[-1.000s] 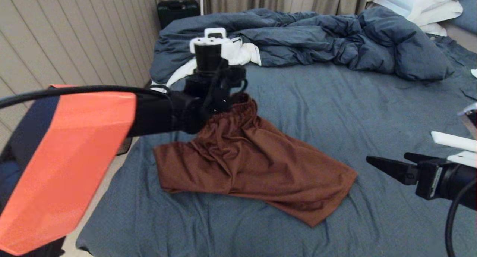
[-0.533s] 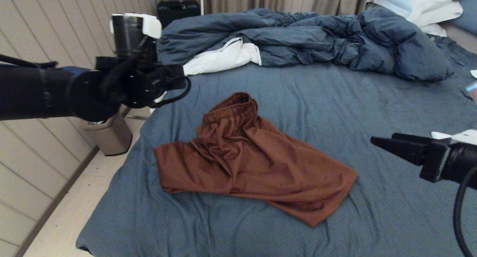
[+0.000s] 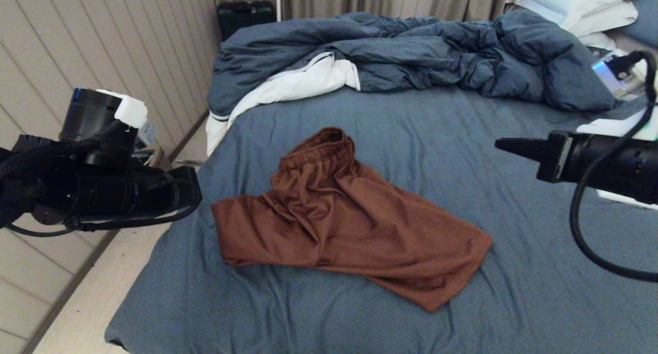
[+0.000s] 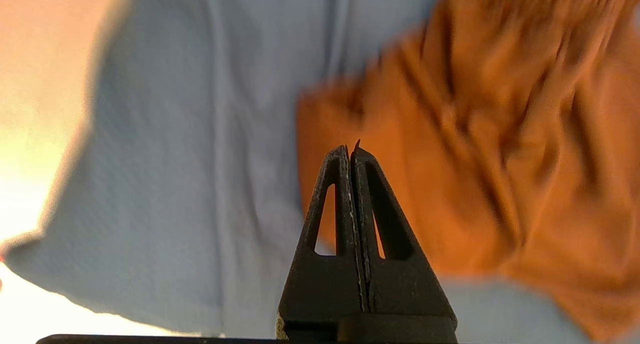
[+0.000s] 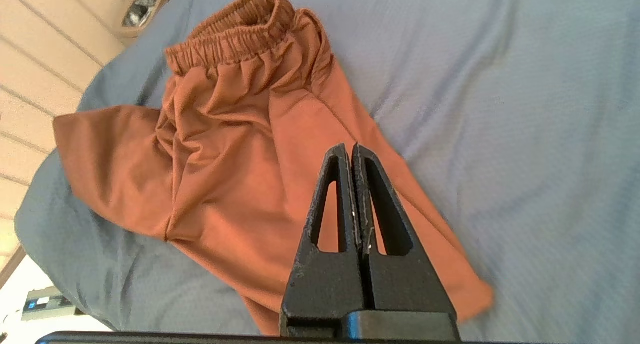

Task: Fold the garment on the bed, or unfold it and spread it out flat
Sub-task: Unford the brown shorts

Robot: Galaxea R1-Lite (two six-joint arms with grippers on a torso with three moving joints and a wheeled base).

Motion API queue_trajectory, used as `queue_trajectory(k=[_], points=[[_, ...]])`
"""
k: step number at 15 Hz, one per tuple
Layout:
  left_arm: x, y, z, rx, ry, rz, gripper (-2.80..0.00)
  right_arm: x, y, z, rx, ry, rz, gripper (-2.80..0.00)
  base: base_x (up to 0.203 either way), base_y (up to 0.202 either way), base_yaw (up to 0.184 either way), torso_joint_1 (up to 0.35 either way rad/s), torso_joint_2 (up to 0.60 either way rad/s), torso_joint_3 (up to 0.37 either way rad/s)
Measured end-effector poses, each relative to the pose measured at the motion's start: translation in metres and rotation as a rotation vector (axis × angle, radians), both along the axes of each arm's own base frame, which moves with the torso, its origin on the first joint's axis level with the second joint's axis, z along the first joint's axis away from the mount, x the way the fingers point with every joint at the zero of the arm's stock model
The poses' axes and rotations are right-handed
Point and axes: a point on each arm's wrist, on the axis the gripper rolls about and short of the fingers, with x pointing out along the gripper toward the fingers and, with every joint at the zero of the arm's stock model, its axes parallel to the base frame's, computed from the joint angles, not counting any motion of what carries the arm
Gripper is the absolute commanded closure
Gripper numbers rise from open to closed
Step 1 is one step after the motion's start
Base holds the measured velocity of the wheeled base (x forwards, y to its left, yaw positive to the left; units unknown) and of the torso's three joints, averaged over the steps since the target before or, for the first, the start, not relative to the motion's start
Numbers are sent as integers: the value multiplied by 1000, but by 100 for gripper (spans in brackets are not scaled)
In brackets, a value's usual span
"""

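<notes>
The garment (image 3: 339, 215), rust-brown shorts, lies rumpled on the bed's slate-blue sheet (image 3: 462, 138). Its elastic waistband (image 3: 318, 146) is bunched at the far end, and the two legs spread toward the near left and near right. No drawstring or logo shows. My left arm (image 3: 103, 189) hangs beside the bed's left edge. In the left wrist view the left gripper (image 4: 351, 147) is shut and empty, beside a leg of the shorts (image 4: 475, 134). My right gripper (image 3: 498, 144) hovers to the right of the shorts, pointing left. In the right wrist view it (image 5: 350, 147) is shut and empty above the shorts (image 5: 240, 149).
A rumpled blue duvet (image 3: 411, 51) with white lining (image 3: 303, 79) fills the far part of the bed. White pillows (image 3: 576, 4) lie at the far right. A black case (image 3: 244, 12) stands by the curtain. Bare floor (image 3: 92, 302) and a panelled wall run along the bed's left side.
My left arm has swung away from the waistband, left and down to the bed's edge. My right gripper has risen. The shorts have not moved.
</notes>
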Motion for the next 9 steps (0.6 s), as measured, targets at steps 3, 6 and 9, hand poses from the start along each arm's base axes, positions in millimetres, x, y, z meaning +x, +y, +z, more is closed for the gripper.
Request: queue_trajectory(k=[3,6,9], points=[[10,-2,-10,-25,-13,-24,0,23,7,3,-2,17,21,0,0,0,0,0,0,0],[30,-11,-32,-45,-33,-48,0,43,17,1,-6,31,43,0,0,0,0,0,0,0],[37,-14,-44,-84,-86,-80,0,61,21,-4,-19,43,47,0,0,0,0,0,0,0]])
